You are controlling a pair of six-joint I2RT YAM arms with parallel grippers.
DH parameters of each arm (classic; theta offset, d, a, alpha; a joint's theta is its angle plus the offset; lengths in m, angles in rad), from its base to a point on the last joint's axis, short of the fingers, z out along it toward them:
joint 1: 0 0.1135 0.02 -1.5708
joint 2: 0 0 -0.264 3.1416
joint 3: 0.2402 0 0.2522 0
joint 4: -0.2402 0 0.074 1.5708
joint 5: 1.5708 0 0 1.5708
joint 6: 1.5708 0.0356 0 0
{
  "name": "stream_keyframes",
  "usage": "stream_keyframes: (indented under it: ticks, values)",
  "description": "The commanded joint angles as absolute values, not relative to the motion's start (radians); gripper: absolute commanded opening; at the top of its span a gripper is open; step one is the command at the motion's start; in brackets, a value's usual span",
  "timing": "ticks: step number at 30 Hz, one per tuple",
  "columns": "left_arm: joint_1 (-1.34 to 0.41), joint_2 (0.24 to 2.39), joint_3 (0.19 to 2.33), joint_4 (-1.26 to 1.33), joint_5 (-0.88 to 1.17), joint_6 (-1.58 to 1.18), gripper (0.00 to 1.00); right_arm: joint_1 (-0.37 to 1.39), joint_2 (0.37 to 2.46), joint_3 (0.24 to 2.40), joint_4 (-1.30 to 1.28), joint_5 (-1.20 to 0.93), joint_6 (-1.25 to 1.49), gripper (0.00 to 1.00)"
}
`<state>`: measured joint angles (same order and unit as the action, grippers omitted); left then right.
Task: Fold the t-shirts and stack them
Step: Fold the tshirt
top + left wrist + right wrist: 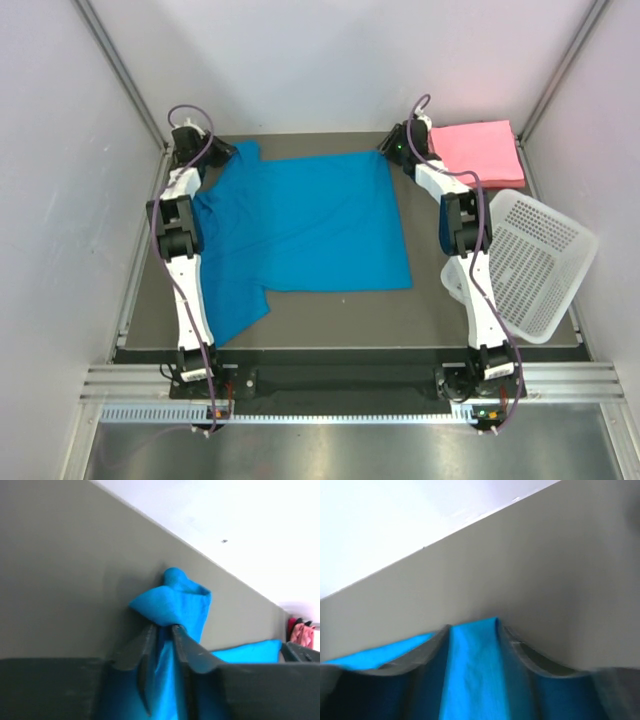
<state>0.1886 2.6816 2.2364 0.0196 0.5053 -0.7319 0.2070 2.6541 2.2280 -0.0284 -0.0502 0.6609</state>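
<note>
The bright blue t-shirt [300, 220] lies spread over the dark table, one sleeve hanging toward the near left. My left gripper [222, 152] is at the shirt's far left corner. In the left wrist view it [162, 626] is shut on a bunched fold of the blue t-shirt [175, 600]. My right gripper [392, 150] is at the far right corner. Its fingers [472, 625] stand apart, with a flat band of the blue t-shirt [470, 670] lying between them. Folded pink t-shirts [478, 150] sit stacked at the back right.
A white perforated basket [530, 260] lies tilted over the table's right edge, beside the right arm. The table [340, 315] shows a bare strip along its near edge. White walls and metal posts enclose the back and both sides.
</note>
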Motion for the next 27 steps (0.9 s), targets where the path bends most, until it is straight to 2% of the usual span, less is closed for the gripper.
stream_keyframes:
  ticks: [1, 2, 3, 4, 7, 15, 27]
  values:
    - [0.175, 2.683, 2.295, 0.143, 0.499, -0.729, 0.17, 0.195, 2.687, 2.292, 0.021, -0.032, 0.689, 0.38]
    - [0.173, 2.677, 2.295, 0.147, 0.497, -0.732, 0.03, 0.192, 2.692, 2.296, 0.028, -0.037, 0.699, 0.33]
    - [0.172, 2.672, 2.298, 0.147, 0.492, -0.732, 0.00, 0.190, 2.694, 2.298, 0.035, -0.040, 0.701, 0.27]
    - [0.172, 2.668, 2.298, 0.149, 0.494, -0.732, 0.00, 0.187, 2.698, 2.298, 0.057, -0.043, 0.706, 0.16]
    - [0.169, 2.632, 2.298, 0.129, 0.482, -0.704, 0.00, 0.186, 2.692, 2.298, 0.095, -0.055, 0.698, 0.00]
    - [0.156, 2.487, 2.254, -0.046, 0.365, -0.520, 0.00, 0.167, 2.606, 2.270, 0.143, -0.051, 0.635, 0.00]
    - [0.123, 2.372, 2.191, -0.205, 0.230, -0.275, 0.00, 0.166, 2.445, 2.051, 0.278, -0.095, 0.575, 0.00]
